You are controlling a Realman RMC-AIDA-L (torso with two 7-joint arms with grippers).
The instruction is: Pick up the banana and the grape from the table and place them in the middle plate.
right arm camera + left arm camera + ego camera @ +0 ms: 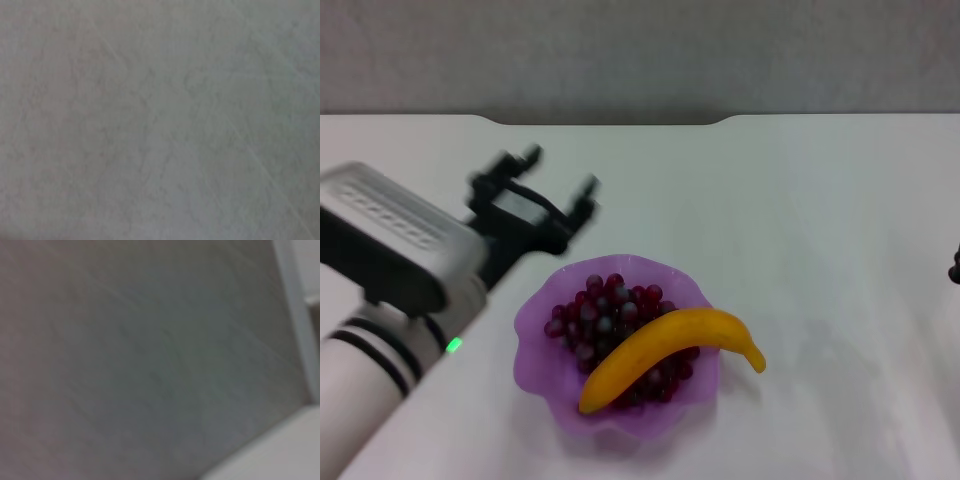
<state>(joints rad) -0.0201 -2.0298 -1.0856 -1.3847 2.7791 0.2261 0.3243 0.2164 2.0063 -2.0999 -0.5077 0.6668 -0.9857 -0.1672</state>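
Observation:
The purple scalloped plate (535, 330) sits on the white table (820, 250) at the front centre. The dark red-purple grape bunch (600, 315) lies inside it. The yellow banana (660, 352) lies across the grapes, its dark tip hanging over the plate's right rim. My left gripper (558, 170) is open and empty, raised behind and to the left of the plate. Only a dark sliver of the right gripper (954, 270) shows at the right edge. Both wrist views show mostly blurred grey surface.
The table's notched far edge (610, 122) meets a grey wall behind. My left arm's grey and white body (390, 260) covers the table's left front.

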